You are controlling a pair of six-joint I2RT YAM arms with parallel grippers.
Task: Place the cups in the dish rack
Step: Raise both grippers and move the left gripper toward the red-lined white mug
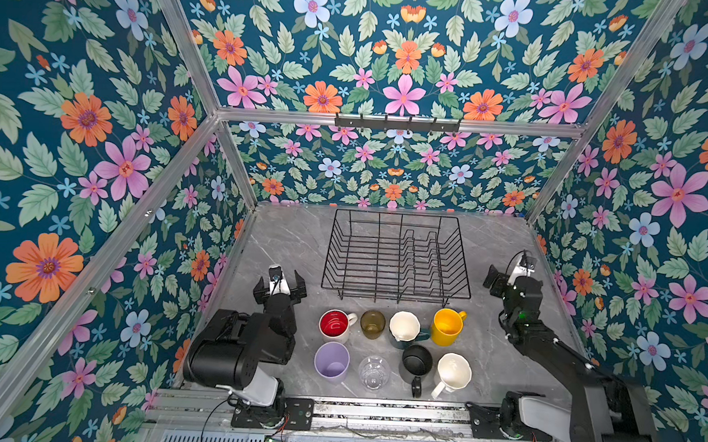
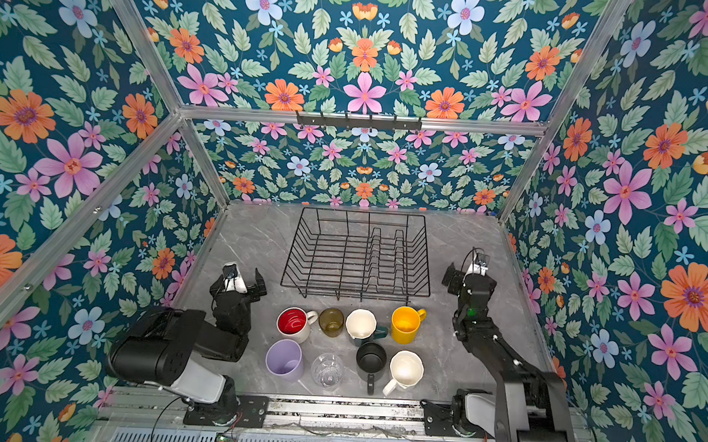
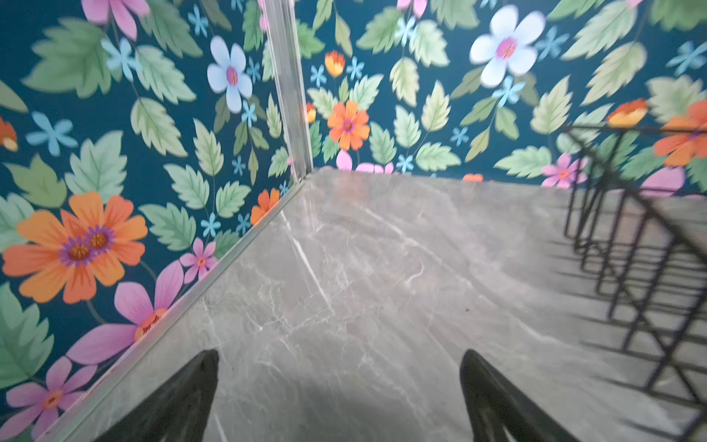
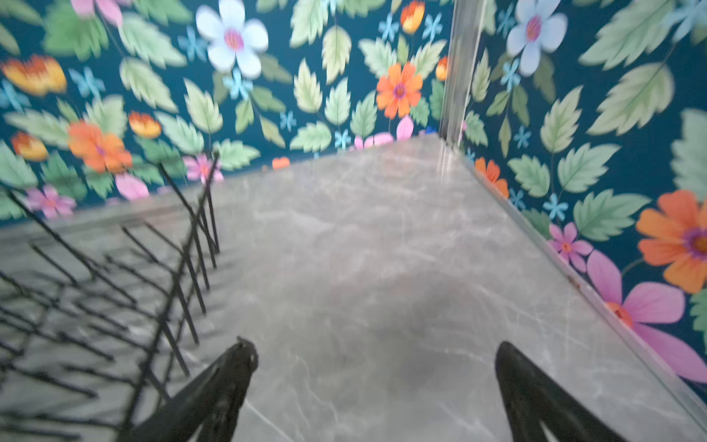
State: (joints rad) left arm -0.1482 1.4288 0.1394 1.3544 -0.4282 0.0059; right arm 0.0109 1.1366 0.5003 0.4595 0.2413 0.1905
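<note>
— Marble tabletop (image 1: pixel 284 243), flowered walls (image 1: pixel 99 134) on three sides. What do we get in both top views?

— We get the dish rack (image 1: pixel 397 255) at the back middle of the table. All eight cups stand upright on the marble just in front of it, in two rows.

— Row nearer the rack?

— Red-inside mug (image 1: pixel 335 323), olive glass (image 1: pixel 372 323), dark green mug (image 1: pixel 404 325), yellow mug (image 1: pixel 446 326). Then the front row: lavender tumbler (image 1: pixel 331 360), clear glass (image 1: pixel 373 372), black mug (image 1: pixel 417 361), white mug (image 1: pixel 454 372).

— And our left wrist view?

— We see the left gripper (image 3: pixel 339 356) spread wide, only bare marble between its fingers. The rack's wires show blurred off to one side.

— Right wrist view?

— Much alike: we see the right gripper (image 4: pixel 375 350) spread wide over bare marble, with the rack just beside one finger.
</note>
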